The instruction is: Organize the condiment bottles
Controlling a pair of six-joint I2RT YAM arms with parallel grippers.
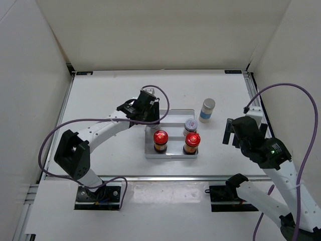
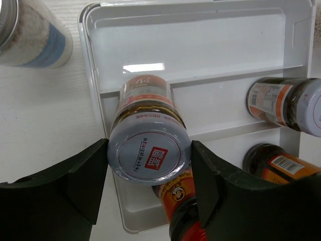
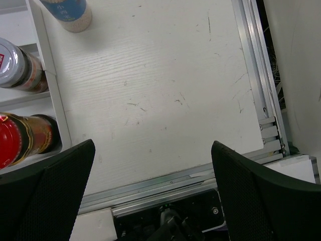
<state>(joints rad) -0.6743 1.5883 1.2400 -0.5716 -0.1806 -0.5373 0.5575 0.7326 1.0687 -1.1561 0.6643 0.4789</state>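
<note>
A white ridged tray [image 1: 173, 153] holds two dark amber bottles with red caps [image 1: 160, 138] [image 1: 192, 140] in its near row and a silver-lidded jar [image 1: 190, 124] in the middle row at the right. My left gripper [image 1: 150, 122] is over the middle row's left end, fingers against both sides of the second silver-lidded jar [image 2: 149, 150]. One white-and-blue bottle [image 1: 207, 109] stands on the table right of the tray. The other white-and-blue bottle [image 2: 31, 33] stands left of the tray. My right gripper [image 1: 228, 132] is open and empty, right of the tray.
The right wrist view shows the tray's right wall [image 3: 50, 95], bare table and the aluminium front rail [image 3: 200, 175]. White walls enclose the table on three sides. A purple cable [image 1: 160, 95] loops above the left wrist.
</note>
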